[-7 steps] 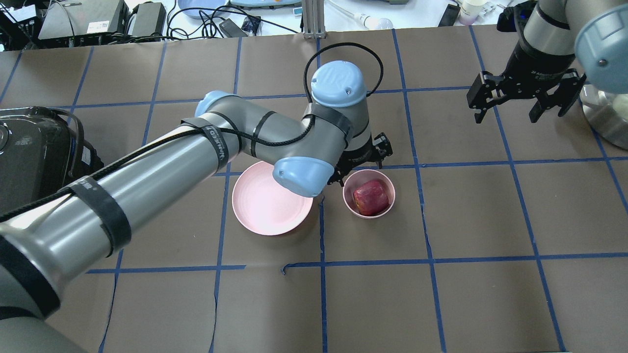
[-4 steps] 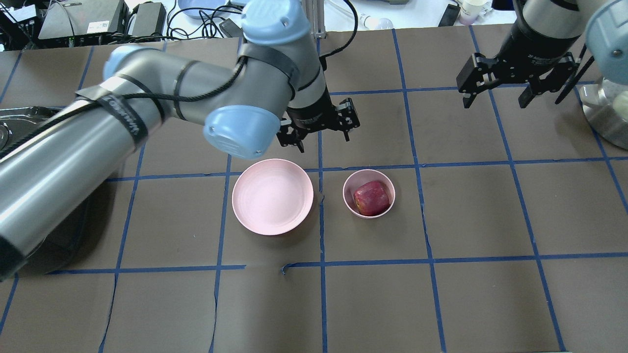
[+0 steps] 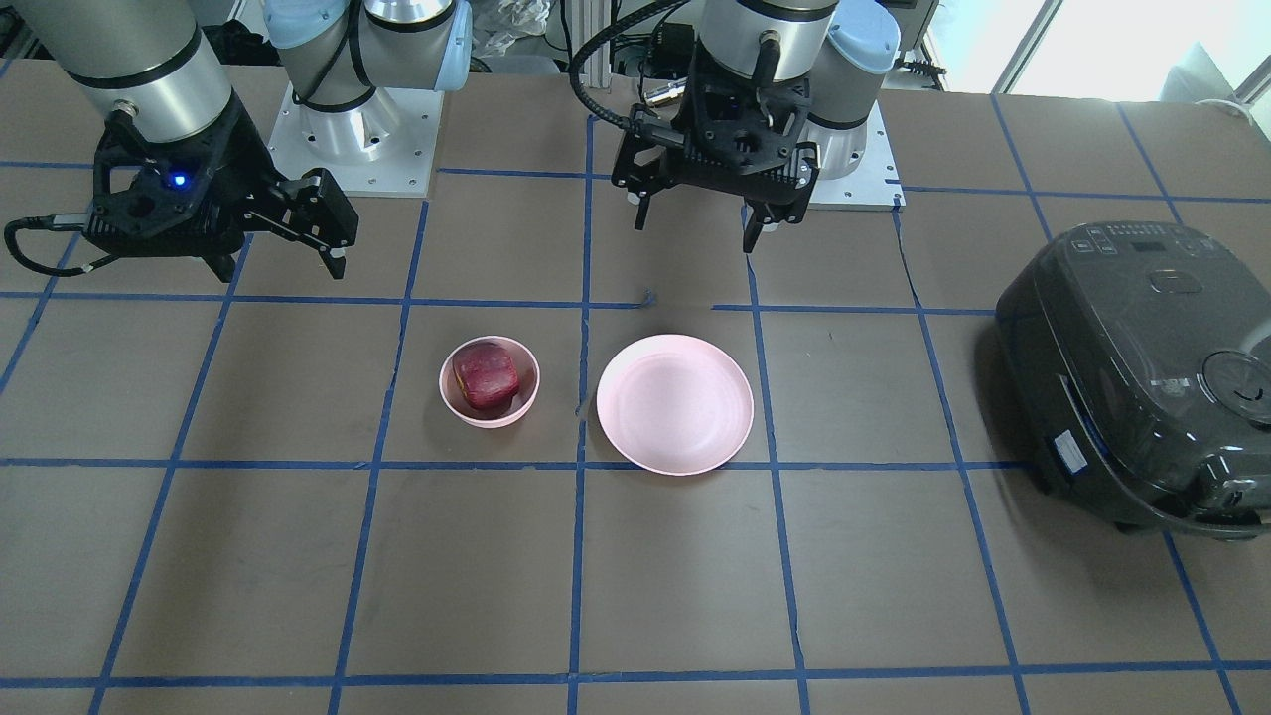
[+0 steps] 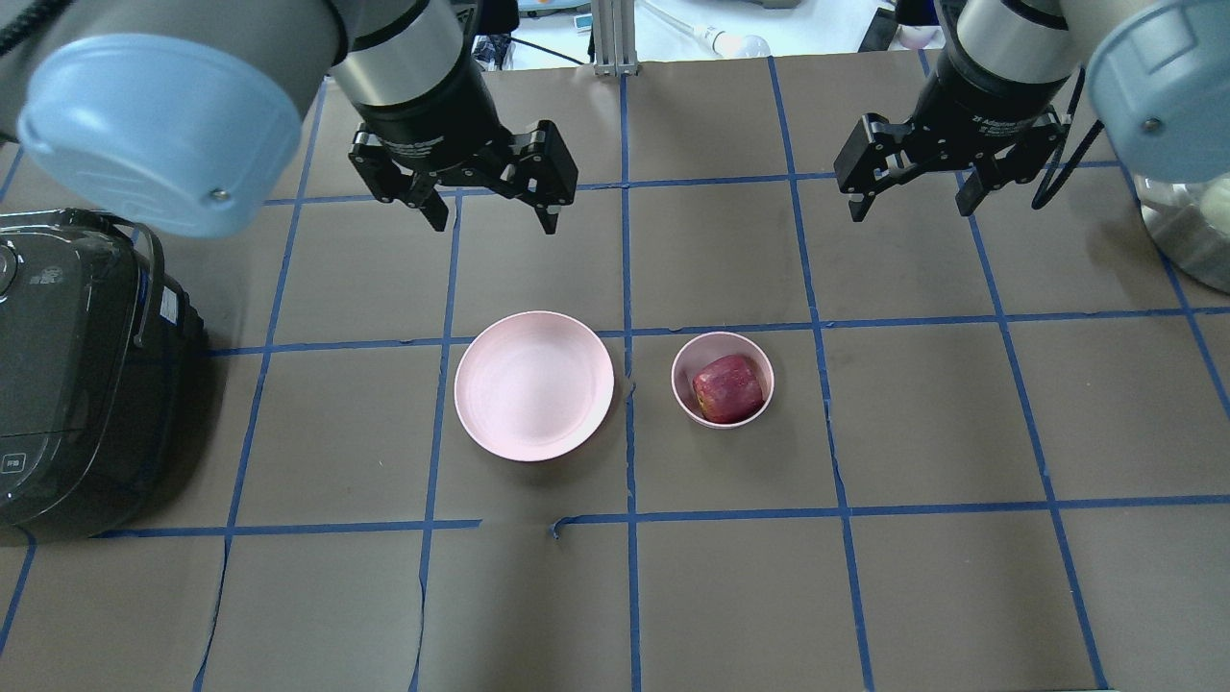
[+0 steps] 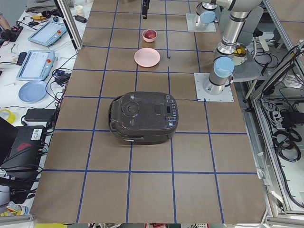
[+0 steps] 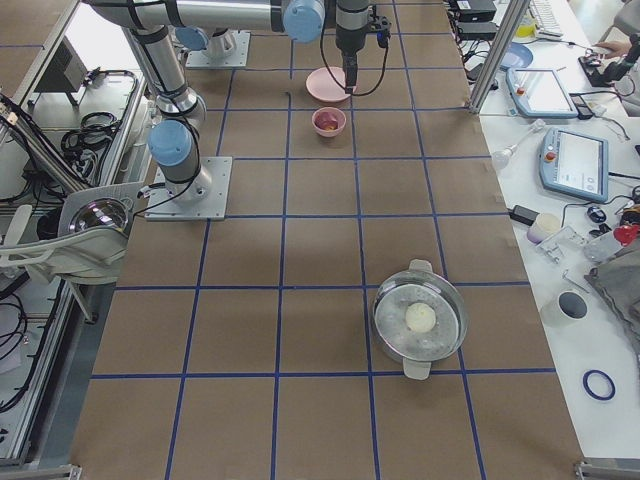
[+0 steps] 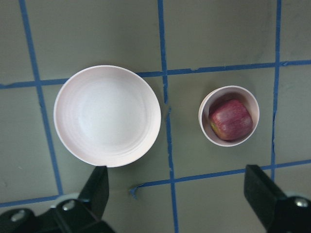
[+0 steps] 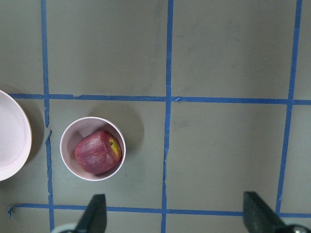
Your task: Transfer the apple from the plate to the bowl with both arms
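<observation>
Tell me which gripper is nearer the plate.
Left. The left gripper hangs high, roughly above the plate; the right gripper hangs high beyond the bowl, away from the plate.

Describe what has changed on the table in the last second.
The black two-finger left claw, open, has drawn away from beside the small deep salmon-pink bowl toward the robot's left. The black right claw, open, shifted slightly toward the middle. Nothing was grasped or released. The small dark red apple stays in the bowl; the wide shallow pale pink plate stays empty.
</observation>
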Robot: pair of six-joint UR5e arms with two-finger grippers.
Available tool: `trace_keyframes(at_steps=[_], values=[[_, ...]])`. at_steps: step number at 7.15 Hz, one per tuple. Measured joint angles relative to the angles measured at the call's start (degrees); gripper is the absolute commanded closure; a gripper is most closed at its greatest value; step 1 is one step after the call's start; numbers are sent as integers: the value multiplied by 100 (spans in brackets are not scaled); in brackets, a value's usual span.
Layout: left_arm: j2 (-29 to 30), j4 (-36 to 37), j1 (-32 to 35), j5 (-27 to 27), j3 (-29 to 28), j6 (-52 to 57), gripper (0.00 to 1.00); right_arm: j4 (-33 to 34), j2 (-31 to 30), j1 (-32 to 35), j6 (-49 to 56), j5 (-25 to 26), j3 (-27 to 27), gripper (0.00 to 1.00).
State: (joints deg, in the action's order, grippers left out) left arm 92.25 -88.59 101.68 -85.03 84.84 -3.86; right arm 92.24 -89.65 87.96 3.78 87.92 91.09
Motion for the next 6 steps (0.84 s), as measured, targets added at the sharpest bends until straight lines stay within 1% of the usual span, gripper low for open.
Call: trace_keyframes(at_steps=[2, 3, 4, 6], values=[[-286, -78, -802, -70, 198, 341, 0, -67, -5, -18, 0, 40, -9, 0], [-399, -90, -1001, -237, 342, 534, 0, -78, -10, -21, 0, 46, -11, 0], [-511, -85, -1061, -408, 506, 657, 0, -81, -17, -23, 0, 48, -12, 0], [-667, -53, -1066, -488, 729, 613, 0, -83, -43, -24, 0, 178, -18, 0]])
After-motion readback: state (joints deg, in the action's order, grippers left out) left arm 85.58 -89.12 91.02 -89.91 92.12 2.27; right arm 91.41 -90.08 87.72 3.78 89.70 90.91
